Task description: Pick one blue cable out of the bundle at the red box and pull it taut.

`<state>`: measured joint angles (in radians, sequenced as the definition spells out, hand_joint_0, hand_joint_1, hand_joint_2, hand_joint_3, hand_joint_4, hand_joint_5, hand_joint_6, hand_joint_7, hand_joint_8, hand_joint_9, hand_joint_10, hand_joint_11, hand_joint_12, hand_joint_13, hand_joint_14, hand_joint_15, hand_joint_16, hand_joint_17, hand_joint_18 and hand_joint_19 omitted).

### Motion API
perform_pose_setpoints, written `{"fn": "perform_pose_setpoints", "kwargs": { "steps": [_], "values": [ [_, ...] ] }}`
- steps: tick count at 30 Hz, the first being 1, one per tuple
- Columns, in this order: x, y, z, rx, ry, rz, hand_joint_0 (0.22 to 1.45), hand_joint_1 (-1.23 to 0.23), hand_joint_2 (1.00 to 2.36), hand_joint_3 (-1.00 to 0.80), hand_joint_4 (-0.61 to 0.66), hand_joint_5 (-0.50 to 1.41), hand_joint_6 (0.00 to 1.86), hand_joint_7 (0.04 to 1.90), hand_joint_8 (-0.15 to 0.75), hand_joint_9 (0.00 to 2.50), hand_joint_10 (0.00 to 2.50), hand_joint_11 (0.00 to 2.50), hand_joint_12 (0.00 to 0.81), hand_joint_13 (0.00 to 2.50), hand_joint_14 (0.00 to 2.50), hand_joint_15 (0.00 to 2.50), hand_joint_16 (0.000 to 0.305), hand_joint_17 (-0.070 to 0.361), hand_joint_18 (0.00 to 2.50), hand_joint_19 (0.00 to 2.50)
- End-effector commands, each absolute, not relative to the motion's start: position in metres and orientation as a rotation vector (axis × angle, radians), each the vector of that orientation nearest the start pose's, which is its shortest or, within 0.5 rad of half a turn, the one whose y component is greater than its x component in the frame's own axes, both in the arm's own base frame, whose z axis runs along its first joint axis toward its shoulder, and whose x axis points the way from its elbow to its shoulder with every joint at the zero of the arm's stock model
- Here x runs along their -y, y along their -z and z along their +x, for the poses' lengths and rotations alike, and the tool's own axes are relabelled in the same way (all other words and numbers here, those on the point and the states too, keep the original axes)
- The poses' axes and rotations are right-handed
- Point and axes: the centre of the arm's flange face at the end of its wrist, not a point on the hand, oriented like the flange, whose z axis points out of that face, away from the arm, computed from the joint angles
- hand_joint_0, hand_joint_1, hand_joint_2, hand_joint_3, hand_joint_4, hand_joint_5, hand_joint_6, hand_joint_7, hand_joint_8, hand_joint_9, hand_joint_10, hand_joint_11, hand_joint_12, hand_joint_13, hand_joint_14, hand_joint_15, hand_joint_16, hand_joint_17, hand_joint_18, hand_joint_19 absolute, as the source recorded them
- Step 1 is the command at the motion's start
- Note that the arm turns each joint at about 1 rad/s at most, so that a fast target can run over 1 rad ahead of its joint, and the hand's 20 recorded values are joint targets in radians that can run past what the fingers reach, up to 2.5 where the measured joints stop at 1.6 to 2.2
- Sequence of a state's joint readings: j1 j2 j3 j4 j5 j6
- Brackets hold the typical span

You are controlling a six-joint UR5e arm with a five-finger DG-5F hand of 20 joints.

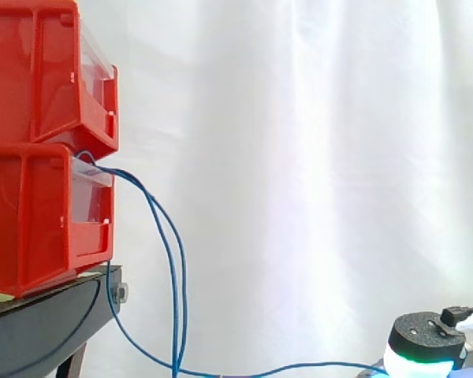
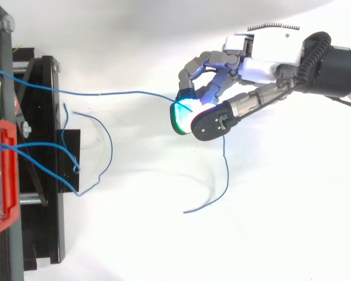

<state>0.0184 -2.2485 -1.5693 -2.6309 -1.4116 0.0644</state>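
Two red bins [image 1: 39,142] are stacked on the black stand [image 2: 44,175] at the left. Several thin blue cables [image 1: 173,260] come out of the lower bin and hang down. One blue cable [image 2: 105,92] runs from the bins across to my hand [image 2: 251,67], which comes in from the right. Curled fingers and thumb pinch that cable at the glowing cyan-green fingertips [image 2: 182,111]. The cable sags a little, and its free end [image 2: 213,193] trails below the hand. In the side view the hand [image 1: 426,342] is low at the right, with the cable [image 1: 299,367] reaching it.
Other blue cables [image 2: 88,158] loop loosely beside the stand. A bolt [image 1: 121,293] sticks out of the stand's edge. White curtain fills the background.
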Motion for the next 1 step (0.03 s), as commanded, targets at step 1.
{"fn": "perform_pose_setpoints", "kwargs": {
  "steps": [1],
  "values": [
    [0.1371,-0.1334,0.6556,-1.191,-1.055,1.428,0.63,-0.74,1.01,-0.23,0.19,-0.11,0.91,1.08,0.364,1.06,0.01,0.94,0.334,0.75,0.01,0.38,0.048,0.108,0.62,0.27]
  ]
}}
